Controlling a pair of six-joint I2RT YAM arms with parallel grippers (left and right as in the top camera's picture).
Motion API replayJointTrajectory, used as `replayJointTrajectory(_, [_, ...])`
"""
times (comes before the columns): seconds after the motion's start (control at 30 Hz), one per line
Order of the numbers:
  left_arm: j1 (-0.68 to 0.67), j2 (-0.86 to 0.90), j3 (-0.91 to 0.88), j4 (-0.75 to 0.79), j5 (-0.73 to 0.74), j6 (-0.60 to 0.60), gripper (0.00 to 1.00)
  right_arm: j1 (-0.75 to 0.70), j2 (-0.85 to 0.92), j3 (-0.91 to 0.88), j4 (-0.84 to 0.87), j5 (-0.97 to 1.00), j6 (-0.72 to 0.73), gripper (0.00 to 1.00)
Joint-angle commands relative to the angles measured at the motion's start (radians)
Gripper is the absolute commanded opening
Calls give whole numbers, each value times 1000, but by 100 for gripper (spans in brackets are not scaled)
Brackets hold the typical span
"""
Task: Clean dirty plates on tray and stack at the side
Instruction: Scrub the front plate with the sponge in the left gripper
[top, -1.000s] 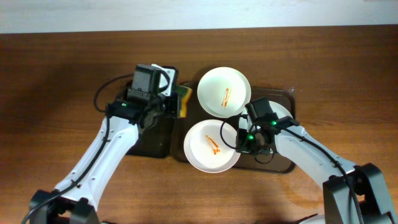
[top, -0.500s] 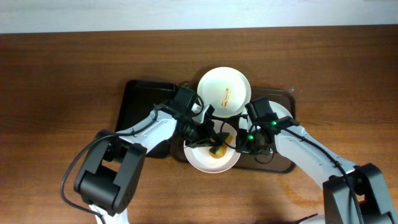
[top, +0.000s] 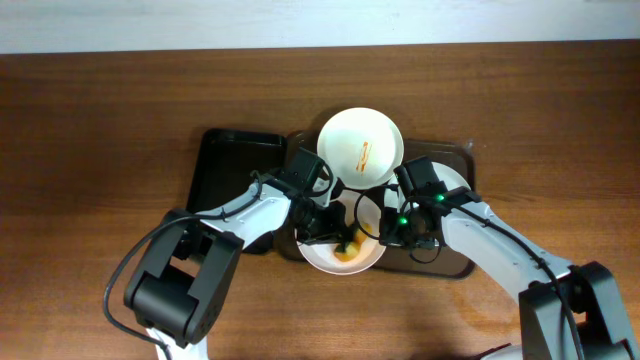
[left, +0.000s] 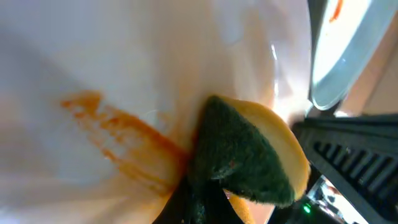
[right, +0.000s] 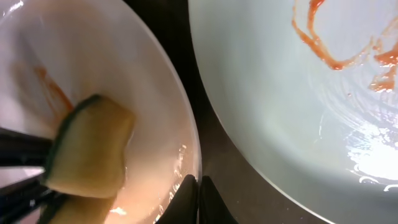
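As it slid lower, the sponge (top: 348, 243) smeared the plate (top: 319, 257).

Three plates (top: 360, 147) (one half-hidden), two trays (top: 225, 160), one sponge (top: 350, 243)

I press the yellow-green sponge (left: 249, 155) into the near white plate (top: 318, 258), which is smeared with orange sauce. The far plate (top: 360, 147), also sauce-streaked, sits just behind it on the dark tray (top: 455, 262).

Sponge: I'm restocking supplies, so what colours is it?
The sponge is dark green on one face, yellow behind; left wrist view shows best.
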Motion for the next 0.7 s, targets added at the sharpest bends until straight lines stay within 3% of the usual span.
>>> replayJointTrajectory(0.0, [37, 14, -22, -6, -298, -2, 0, 5, 5, 0, -16, 10, 6, 4])
replayJointTrajectory(0.17, [86, -56, -20, -3, -341, -1, 0, 5, 5, 0, -22, 5, 6, 4])
replayJointTrajectory(0.2, [86, -65, -20, 0, -340, -1, 0, 5, 5, 0, -12, -5, 7, 15])
replayJointTrajectory(0.23, [83, -69, -20, 0, -340, -1, 0, 5, 5, 0, 30, -50, 6, 36])
replayJointTrajectory(0.27, [82, -69, -20, -1, -340, -1, 0, 5, 5, 0, 67, -80, 6, 43])
replayJointTrajectory(0.4, [82, -69, -20, -3, -344, -2, 0, 5, 5, 0, 172, -87, 7, 43])
replayJointTrajectory(0.5, [82, -69, -20, -3, -344, -2, 0, 5, 22, 0, 188, -88, 11, 29])
replayJointTrajectory(0.67, [82, -69, -20, -3, -344, -2, 0, 5, 104, 0, 209, -97, 42, 29])
